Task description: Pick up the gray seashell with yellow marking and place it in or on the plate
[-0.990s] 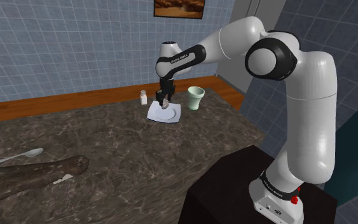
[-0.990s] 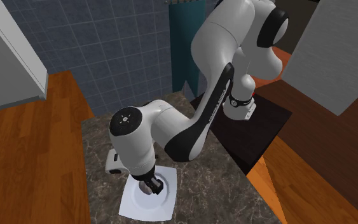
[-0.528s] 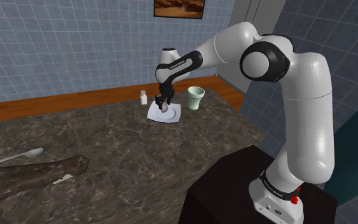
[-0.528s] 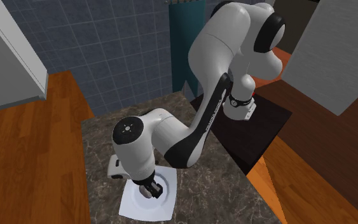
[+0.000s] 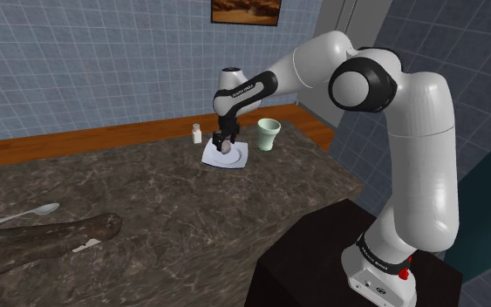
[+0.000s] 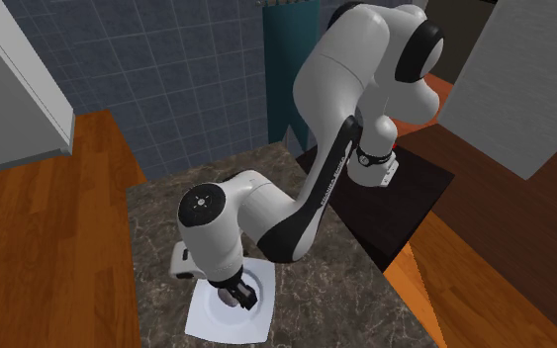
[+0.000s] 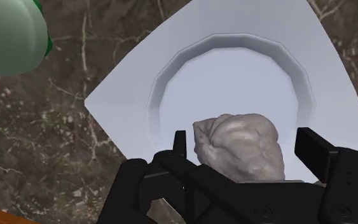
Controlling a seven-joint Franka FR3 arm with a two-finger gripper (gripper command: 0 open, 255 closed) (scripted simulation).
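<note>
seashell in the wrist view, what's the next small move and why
Probably lift the gripper straight up. The grey seashell seems to rest in the recessed middle of the white plate, and the fingers stand apart, with plate showing between the shell and one finger, so it looks released. Rising straight should avoid nudging it.
</note>
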